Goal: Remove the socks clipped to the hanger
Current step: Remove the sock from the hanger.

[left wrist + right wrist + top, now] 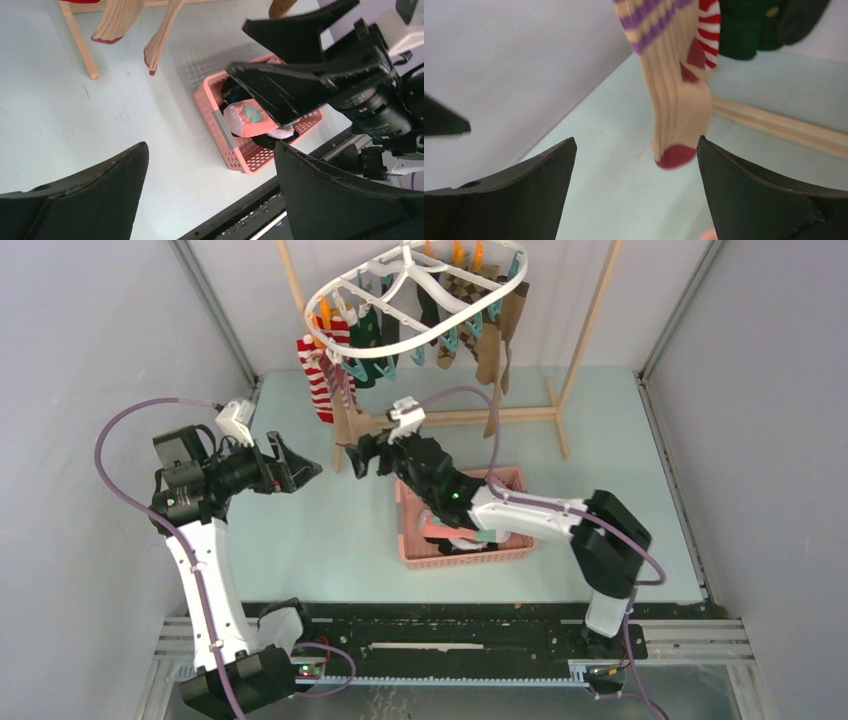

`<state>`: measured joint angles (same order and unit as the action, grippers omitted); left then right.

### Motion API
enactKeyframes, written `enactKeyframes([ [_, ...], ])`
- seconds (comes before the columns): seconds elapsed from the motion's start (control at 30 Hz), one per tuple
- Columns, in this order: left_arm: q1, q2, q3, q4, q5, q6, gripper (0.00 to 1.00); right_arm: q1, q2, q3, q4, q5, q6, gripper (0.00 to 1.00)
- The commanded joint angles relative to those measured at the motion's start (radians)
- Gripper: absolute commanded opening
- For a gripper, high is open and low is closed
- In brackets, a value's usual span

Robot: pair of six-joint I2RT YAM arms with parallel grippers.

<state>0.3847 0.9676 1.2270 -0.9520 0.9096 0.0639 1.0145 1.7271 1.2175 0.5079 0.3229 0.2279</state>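
The hanger [420,300], a white oval ring with teal and orange pins, hangs at the back in the top view. Several socks are clipped to it, among them a red-and-white striped one [318,380], a dark green one [365,345] and tan-brown ones [497,340]. My right gripper [357,458] [636,140] is open and empty. A tan sock with purple stripes and a red toe [676,110] hangs just ahead of it, near the right finger and untouched. My left gripper [300,456] [210,147] is open and empty, left of the right one.
A pink basket [415,545] [220,135] under the right arm holds a pink sock [245,117] and dark ones. The light wooden rack frame [470,417] [774,125] stands behind. The right gripper's fingers [300,85] reach into the left wrist view. Grey walls enclose both sides.
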Motion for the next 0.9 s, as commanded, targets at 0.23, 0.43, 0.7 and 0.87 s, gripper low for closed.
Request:
enactKeyframes([
  [0.23, 0.042, 0.018, 0.049, -0.076, -0.006, 0.068, 1.0, -0.047, 0.374, 0.53, -0.096, 0.182, -0.106, 0.92],
  [0.43, 0.042, 0.007, 0.076, -0.115, -0.019, 0.099, 1.0, -0.059, 0.441, 0.602, -0.101, 0.216, -0.147, 0.59],
  [0.7, 0.042, -0.001, 0.068, -0.126, 0.004, 0.105, 1.0, -0.043, 0.296, 0.377, 0.053, -0.012, -0.163, 0.0],
  [0.87, 0.042, -0.014, 0.028, -0.127, 0.082, 0.123, 1.0, -0.076, 0.095, 0.175, 0.097, -0.323, -0.006, 0.0],
])
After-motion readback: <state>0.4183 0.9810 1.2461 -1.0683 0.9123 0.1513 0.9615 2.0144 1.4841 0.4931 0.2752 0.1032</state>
